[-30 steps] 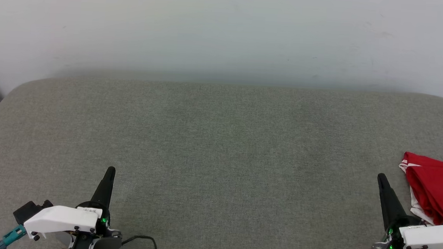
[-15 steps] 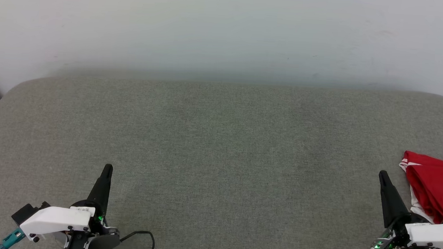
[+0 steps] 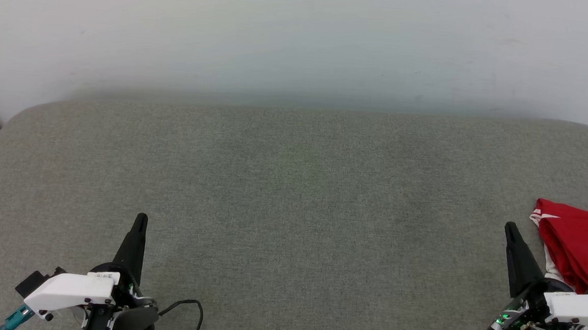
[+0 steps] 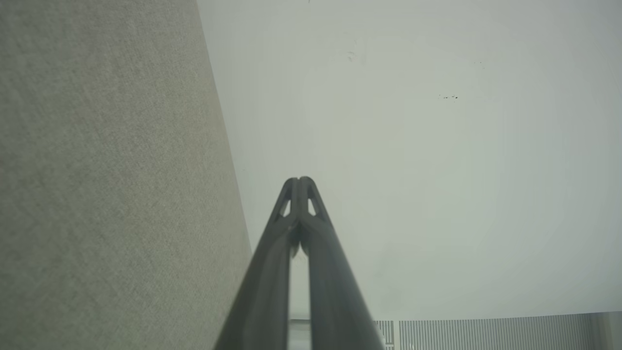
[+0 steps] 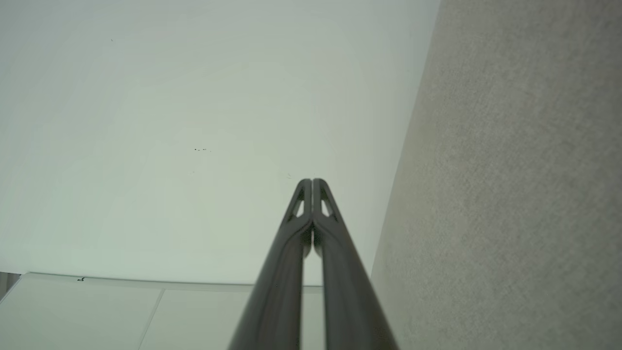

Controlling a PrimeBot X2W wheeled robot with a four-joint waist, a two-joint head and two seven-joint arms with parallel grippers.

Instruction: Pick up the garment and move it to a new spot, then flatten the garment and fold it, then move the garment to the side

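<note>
Grey woven-fabric padded surface [image 3: 293, 175] with rounded far corners spans the head view. Over its near left part, the left gripper [image 3: 140, 220] points toward its far edge, leaning slightly toward its right side. The 2 long dark fingers [image 4: 272, 272] are pressed together at the tips, holding nothing. A white wrist housing [image 3: 69, 289] and thin black cable [image 3: 191, 306] sit at that arm's base.

Over the surface's near right corner, the right gripper [image 3: 511, 228] mirrors this pose, leaning toward the left side, its 2 fingers likewise closed on nothing. Both wrist views have the surface along 1 side and the pale blank wall [image 3: 302, 33] beyond its far edge ahead.

A folded red soft-fabric garment [image 3: 577, 246] with white striped trim lies at the surface's near right edge. It is just beside the right gripper and partly hidden by that arm's housing.
</note>
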